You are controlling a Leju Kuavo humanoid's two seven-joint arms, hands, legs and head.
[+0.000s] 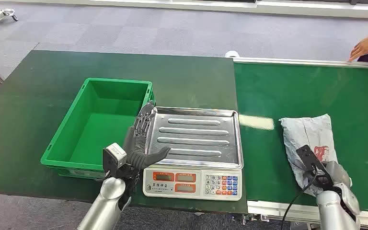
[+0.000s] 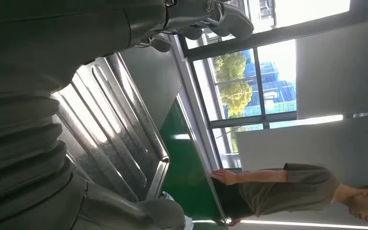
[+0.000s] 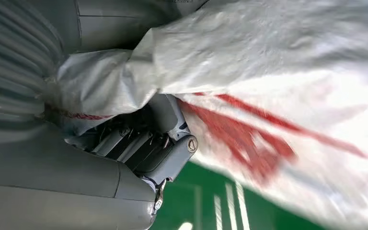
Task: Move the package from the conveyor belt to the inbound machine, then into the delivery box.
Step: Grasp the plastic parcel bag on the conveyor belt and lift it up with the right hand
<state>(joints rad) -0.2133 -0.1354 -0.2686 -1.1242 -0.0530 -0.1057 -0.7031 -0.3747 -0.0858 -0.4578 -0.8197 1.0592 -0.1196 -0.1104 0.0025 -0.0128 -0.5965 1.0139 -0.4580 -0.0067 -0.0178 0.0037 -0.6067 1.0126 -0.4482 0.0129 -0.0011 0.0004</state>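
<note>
I saw the grey package [image 1: 310, 139] lying on the green conveyor belt [image 1: 278, 91], right robot hand [image 1: 327, 173] clamped on its near edge. Left robot hand [image 1: 141, 139] hovered fingers apart by the scale tray [image 1: 196, 136], holding nothing.

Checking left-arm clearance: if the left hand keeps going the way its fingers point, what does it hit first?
Probably nothing near; the left hand points up and away, above the green crate and the scale tray. Depth is unclear.
</note>
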